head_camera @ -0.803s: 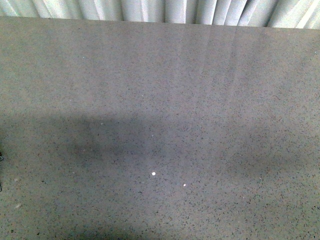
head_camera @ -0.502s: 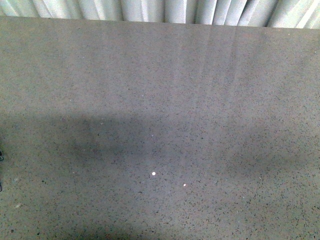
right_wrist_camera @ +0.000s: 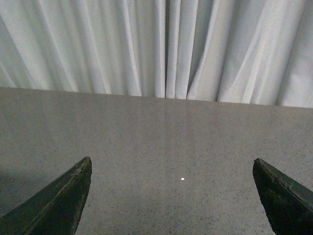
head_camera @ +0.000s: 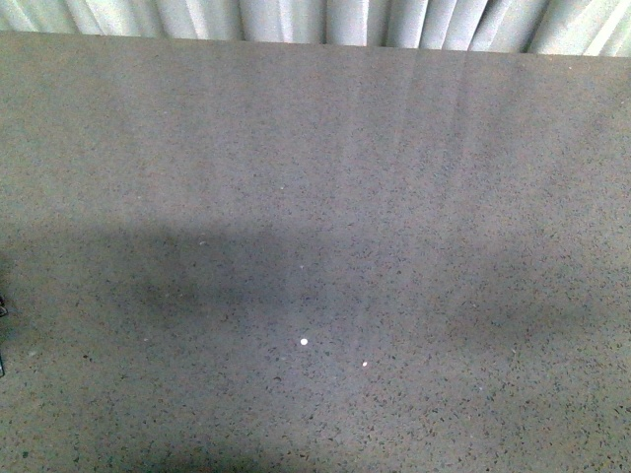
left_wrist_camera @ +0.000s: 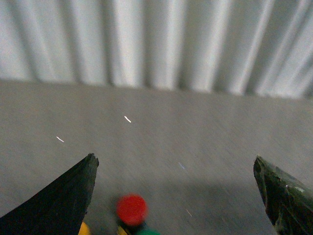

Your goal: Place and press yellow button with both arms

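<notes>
The yellow button could not be picked out with certainty. The front view showed no button at all. In the blurred left wrist view, only a sliver of yellow [left_wrist_camera: 84,228] at the picture's near edge, just beside one finger, might have been it.

The grey speckled table [head_camera: 315,148] filled the front view, with a pale pleated curtain [head_camera: 296,20] along its far edge. Compared with a moment earlier, only the broad shadow [head_camera: 197,286] across the near left of the table had shifted slightly. Neither arm had come into that view. Judging by this and the blur, the left arm was probably moving toward the buttons, and the placing had not yet begun.

The left gripper [left_wrist_camera: 174,161] was spread wide, its two dark fingers well apart, holding and touching nothing. Between and nearer than its fingers sat a round red cap [left_wrist_camera: 132,209], with a green piece [left_wrist_camera: 146,232] just beside it.

The right gripper [right_wrist_camera: 171,162] was equally wide open and empty above bare table.

Two white specks [head_camera: 303,342] lay on the near middle of the table.
</notes>
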You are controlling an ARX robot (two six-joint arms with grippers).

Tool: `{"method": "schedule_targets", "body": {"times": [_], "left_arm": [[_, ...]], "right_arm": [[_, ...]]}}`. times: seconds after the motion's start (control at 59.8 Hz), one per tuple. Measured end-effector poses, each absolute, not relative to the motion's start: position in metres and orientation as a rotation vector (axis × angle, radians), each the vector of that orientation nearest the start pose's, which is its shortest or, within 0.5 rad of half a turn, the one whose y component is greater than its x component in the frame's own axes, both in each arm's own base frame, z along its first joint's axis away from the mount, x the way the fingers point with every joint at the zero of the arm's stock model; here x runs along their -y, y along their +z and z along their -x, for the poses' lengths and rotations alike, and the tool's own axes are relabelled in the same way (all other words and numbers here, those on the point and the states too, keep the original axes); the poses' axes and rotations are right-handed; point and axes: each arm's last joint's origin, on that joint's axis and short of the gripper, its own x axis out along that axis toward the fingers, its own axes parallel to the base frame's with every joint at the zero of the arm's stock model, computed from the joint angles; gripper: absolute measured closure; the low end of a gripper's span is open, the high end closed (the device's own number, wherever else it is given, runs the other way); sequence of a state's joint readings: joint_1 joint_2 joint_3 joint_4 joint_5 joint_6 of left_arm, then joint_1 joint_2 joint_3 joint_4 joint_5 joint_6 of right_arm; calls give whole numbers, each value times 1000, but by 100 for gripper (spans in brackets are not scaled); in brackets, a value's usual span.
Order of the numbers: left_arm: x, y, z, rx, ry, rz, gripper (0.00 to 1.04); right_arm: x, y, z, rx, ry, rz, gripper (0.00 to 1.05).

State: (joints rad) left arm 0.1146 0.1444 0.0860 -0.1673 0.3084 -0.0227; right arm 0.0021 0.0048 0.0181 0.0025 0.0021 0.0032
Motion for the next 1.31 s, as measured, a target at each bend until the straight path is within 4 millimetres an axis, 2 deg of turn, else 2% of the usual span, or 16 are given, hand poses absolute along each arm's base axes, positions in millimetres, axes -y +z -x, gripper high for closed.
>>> {"method": "schedule_targets", "body": {"times": [0.067, 0.301, 0.535, 0.736, 0.987, 1.305], "left_arm": [[-11, 166, -110, -305, -249, 130, 9], [-43, 164, -145, -293, -121, 93, 9], [-78, 140, -175, -359, -33, 71, 9], [-108, 124, -184, -408, 50, 72, 9], [-120, 105, -182, -460, 75, 80, 9], [-113, 91, -183, -492, 46, 67, 9]], "right_arm": [[0, 170, -97, 16, 2, -3, 9], [0, 170, -97, 16, 2, -3, 9], [0, 170, -97, 16, 2, -3, 9], [0, 170, -97, 16, 2, -3, 9], [0, 170, -97, 16, 2, -3, 9], [0, 170, -97, 16, 2, -3, 9]]}}
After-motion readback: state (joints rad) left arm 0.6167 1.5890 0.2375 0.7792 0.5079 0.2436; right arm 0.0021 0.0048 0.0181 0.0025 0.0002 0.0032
